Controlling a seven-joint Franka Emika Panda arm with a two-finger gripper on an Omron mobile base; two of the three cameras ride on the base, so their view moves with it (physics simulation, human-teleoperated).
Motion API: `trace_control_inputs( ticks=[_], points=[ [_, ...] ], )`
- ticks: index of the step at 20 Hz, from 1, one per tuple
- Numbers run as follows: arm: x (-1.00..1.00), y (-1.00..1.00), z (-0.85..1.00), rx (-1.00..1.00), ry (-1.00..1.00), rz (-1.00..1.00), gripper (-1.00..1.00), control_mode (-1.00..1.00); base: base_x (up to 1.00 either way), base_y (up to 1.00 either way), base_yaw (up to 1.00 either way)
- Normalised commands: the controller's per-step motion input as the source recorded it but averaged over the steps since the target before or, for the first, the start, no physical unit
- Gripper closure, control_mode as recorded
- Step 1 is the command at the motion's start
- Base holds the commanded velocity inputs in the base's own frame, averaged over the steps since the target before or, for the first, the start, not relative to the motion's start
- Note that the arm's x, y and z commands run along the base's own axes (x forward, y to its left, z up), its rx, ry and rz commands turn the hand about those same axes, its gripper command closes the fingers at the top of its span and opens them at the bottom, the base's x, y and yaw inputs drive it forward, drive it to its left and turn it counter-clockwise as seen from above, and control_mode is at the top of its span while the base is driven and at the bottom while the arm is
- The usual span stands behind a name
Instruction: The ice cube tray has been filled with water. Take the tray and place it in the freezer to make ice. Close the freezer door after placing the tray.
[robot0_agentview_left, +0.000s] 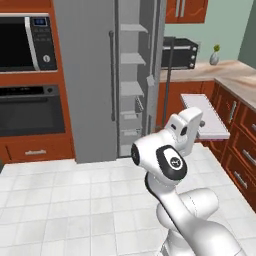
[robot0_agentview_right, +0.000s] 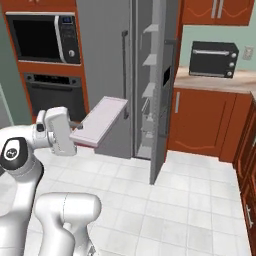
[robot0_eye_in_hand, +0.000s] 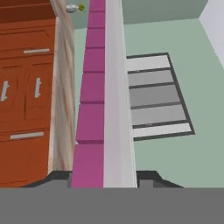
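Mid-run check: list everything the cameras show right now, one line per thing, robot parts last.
ice cube tray: one, pale lavender-white with pinkish cells, held flat in the air ahead of the arm, apart from the freezer
freezer: one, grey metal, white inner shelves showing, between the oven wall and the counter
freezer door: one, grey, swung open
plain fridge door: one, grey, shut, bar handle
microwave: one, black and silver, built in above the oven
wall oven: one, black
toaster oven: one, black, on the counter
small vase: one, pale, on the counter corner
cabinets: several, red-brown
floor: white tiles
tool: one, shut on the tray's near end
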Motion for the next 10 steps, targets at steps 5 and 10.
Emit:
trace_control_inputs(
  ticks=[5,10],
  points=[
    [0.00,0.00,0.00,0.00,0.00,0.00,1.00,1.00,0.36,0.00,0.03],
    [0.00,0.00,0.00,0.00,0.00,0.00,1.00,1.00,0.55,0.02,-0.01]
  ],
)
